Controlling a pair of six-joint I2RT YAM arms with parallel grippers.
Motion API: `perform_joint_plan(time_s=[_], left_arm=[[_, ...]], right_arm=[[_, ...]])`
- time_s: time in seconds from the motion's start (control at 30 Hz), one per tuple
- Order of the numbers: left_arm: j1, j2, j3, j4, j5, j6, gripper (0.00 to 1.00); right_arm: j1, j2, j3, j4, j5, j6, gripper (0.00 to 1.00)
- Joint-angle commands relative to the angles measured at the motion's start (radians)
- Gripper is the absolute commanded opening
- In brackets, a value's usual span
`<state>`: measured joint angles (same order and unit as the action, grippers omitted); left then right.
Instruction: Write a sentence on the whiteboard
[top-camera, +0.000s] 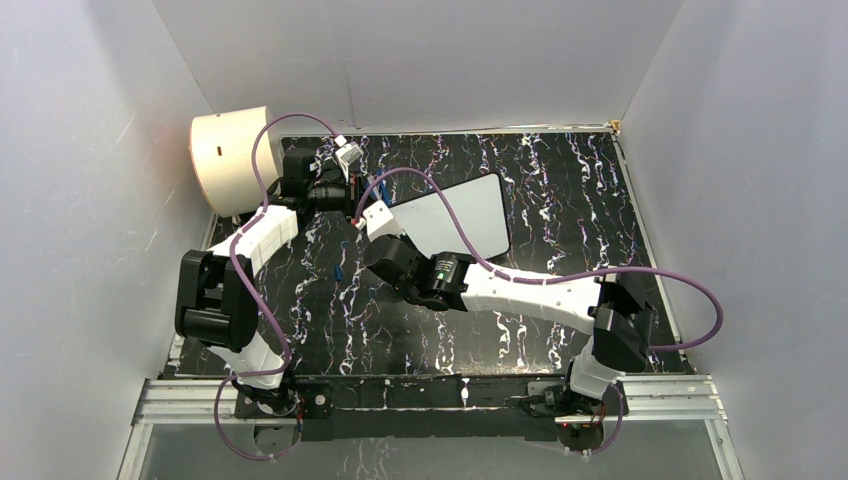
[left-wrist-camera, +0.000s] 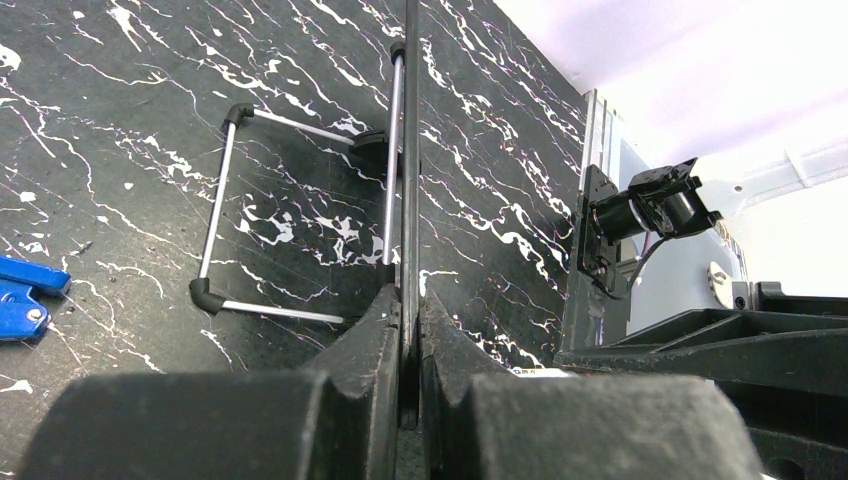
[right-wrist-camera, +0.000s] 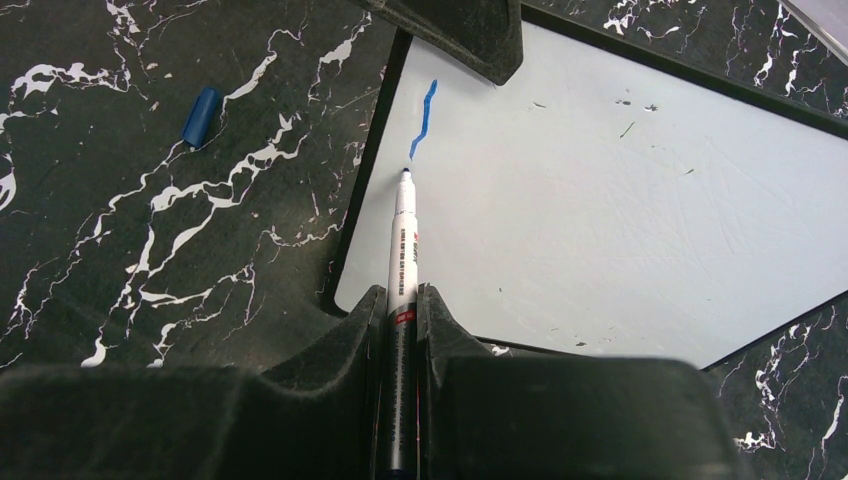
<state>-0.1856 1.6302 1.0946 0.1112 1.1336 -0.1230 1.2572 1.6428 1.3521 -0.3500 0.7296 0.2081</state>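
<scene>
From above, we see a black desk (top-camera: 560, 210) veined with white like marble, walled in by plain white panels. The whiteboard (top-camera: 465, 210), a smooth white rectangle with rounded corners and a thin black rim, sits toward the middle of the far half of the desk. A cream cylindrical drum (top-camera: 235, 160) stands at the far left corner. The left arm (top-camera: 250, 240) reaches to the board's left end, and the right arm (top-camera: 530, 290) crosses in front of the board to the same end. Purple cables loop over both.

From the left wrist, we meet the board edge-on as a thin black line. The left claw (left-wrist-camera: 405, 300) is pinched tight on that rim between its matte black fingers. Just left of the rim is a stand (left-wrist-camera: 218, 205) of slim shiny metal rods with black corner joints.

From the right wrist, the right claw (right-wrist-camera: 402, 300) is clamped on a marker (right-wrist-camera: 403, 240) with a slim white barrel and printed label. Its blue tip is on the board, close to the left rim. Just beyond it runs a short wavy blue stroke (right-wrist-camera: 427, 115). We read no letters. A blue cap (right-wrist-camera: 200, 103) lies on the desk beside the board.
</scene>
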Motion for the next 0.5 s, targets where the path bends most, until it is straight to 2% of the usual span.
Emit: perform_joint_plan(time_s=[0.0,0.47], left_arm=[[-0.004,-0.054,0.006,-0.008,0.009,0.010,0.00],[-0.004,-0.054,0.005,-0.008,0.005,0.011,0.00]], right_arm=[[0.000,-0.020,0.024,0.008,0.014,0.016,0.00],[-0.001,-0.094,-0.034,0.164,0.066,-0.054,0.00]])
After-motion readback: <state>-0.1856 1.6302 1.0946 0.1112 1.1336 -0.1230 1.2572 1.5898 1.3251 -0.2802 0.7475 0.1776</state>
